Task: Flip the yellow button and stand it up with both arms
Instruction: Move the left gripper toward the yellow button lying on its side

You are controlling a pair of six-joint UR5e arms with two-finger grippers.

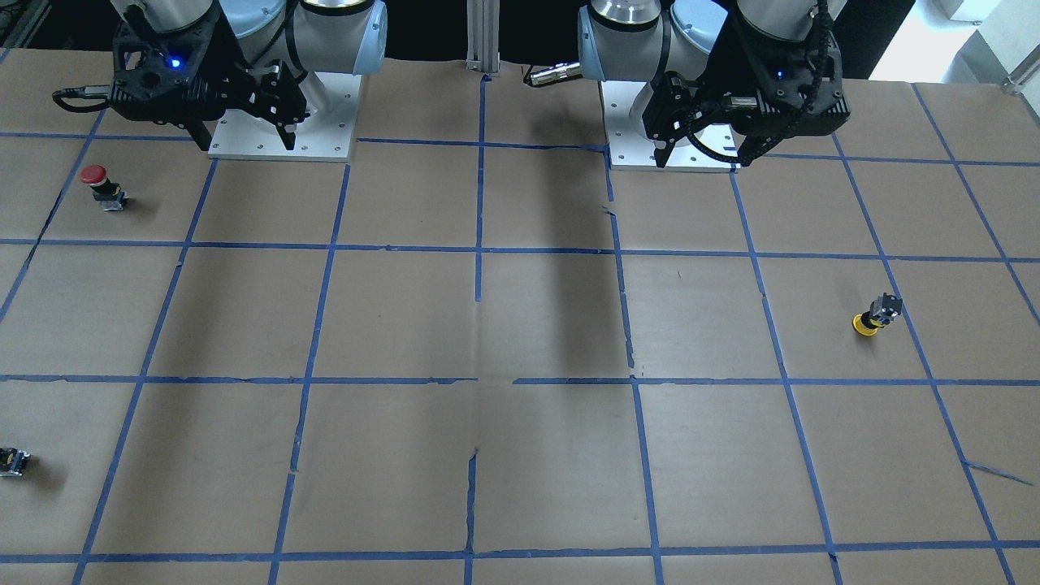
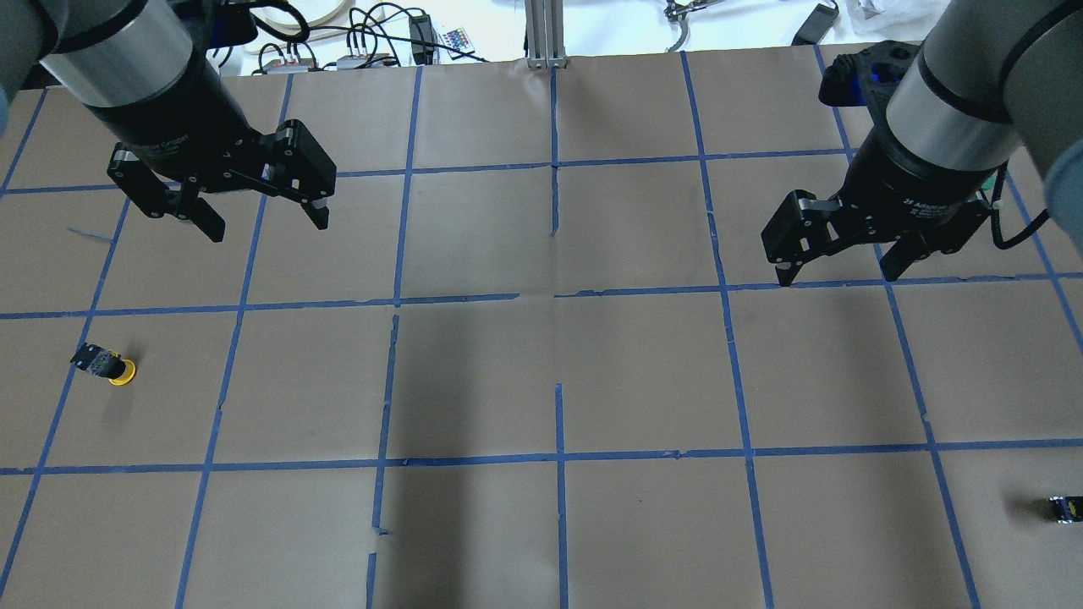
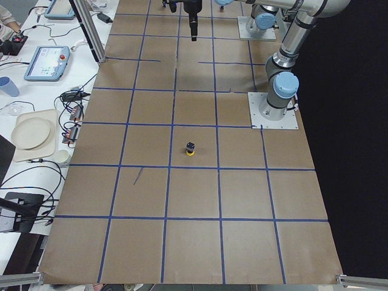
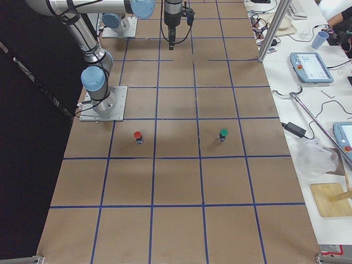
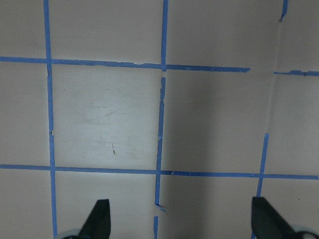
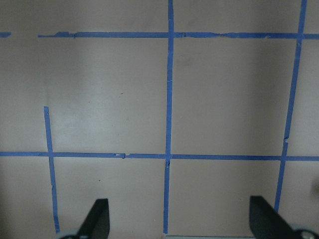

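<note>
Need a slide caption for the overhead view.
Left gripper and right gripper open above table; yellow button cap-down at left.

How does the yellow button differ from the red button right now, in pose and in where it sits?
Pose: the yellow button rests on its cap with the dark body on top, while the red button stands on its body with the cap on top. Position: the yellow button is on the robot's left side, and the red button is on its right, nearer the arm bases. Both have the same mushroom-head shape.

The brown, blue-gridded table [image 1: 520, 325] carries the yellow button [image 1: 876, 315] cap-down, a red button [image 1: 101, 186] and a green button [image 1: 12, 461].
</note>
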